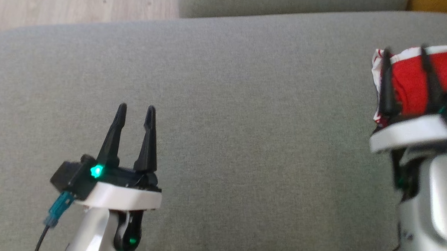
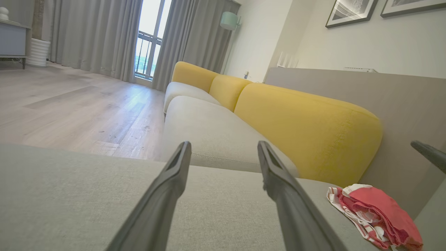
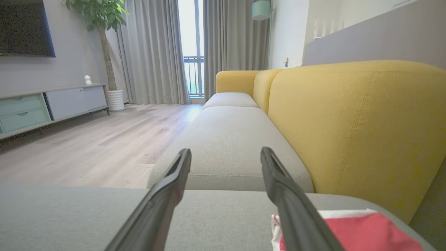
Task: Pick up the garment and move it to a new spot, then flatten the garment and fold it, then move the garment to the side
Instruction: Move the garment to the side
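The garment [image 1: 410, 84] is a small folded bundle, red with white striped edges, lying at the far right of the grey seat cushion [image 1: 247, 104]. My right gripper [image 1: 405, 50] is open, and its two dark fingers stand over the garment. In the right wrist view the right gripper [image 3: 226, 151] has nothing between its fingers, and the garment [image 3: 366, 233] lies below its right finger. My left gripper [image 1: 135, 108] is open and empty over bare cushion at the lower left. The left wrist view shows the left gripper [image 2: 224, 146] wide apart, with the garment [image 2: 376, 212] to its right.
A yellow backrest [image 2: 306, 129] runs along the cushion's far side beside the garment. The wooden floor [image 1: 62, 5] lies beyond the cushion's rounded left edge. A second seat cushion [image 3: 226, 146] adjoins across a seam. A low cabinet [image 3: 52, 104] and a potted plant [image 3: 101, 21] stand across the room.
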You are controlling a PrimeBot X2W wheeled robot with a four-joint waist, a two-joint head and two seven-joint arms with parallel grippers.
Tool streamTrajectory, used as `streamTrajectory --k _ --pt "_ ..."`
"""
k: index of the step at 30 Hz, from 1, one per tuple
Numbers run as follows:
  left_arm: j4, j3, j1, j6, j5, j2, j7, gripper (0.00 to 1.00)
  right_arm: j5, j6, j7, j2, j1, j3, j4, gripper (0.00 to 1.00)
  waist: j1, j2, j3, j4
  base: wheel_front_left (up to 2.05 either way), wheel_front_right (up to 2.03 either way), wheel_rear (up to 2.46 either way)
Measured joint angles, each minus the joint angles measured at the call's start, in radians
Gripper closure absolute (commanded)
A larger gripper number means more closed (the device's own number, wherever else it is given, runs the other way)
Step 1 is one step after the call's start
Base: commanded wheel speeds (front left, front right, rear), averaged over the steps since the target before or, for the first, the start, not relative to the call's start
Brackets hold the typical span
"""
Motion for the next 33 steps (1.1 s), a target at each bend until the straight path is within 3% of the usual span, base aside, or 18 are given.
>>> streamTrajectory --k 5,13,33 --pt "0.007 0.035 0.056 0.0 0.0 -0.011 0.0 0.0 0.047 0.0 -0.09 0.04 0.125 0.015 -0.004 0.0 0.0 0.0 -0.049 0.011 0.0 0.0 0.0" --pt "0.034 0.056 0.141 0.0 -0.022 -0.019 0.0 0.0 0.145 0.0 -0.184 0.045 0.268 0.08 0.068 0.0 0.0001 0.0 -0.108 0.02 0.0 0.0 0.0" --pt "0.038 0.083 0.153 0.0 -0.025 -0.02 0.0 0.0 0.181 0.0 -0.197 0.047 0.285 0.102 0.069 0.0 0.0003 0.0 -0.11 0.029 0.0 0.0 0.0"
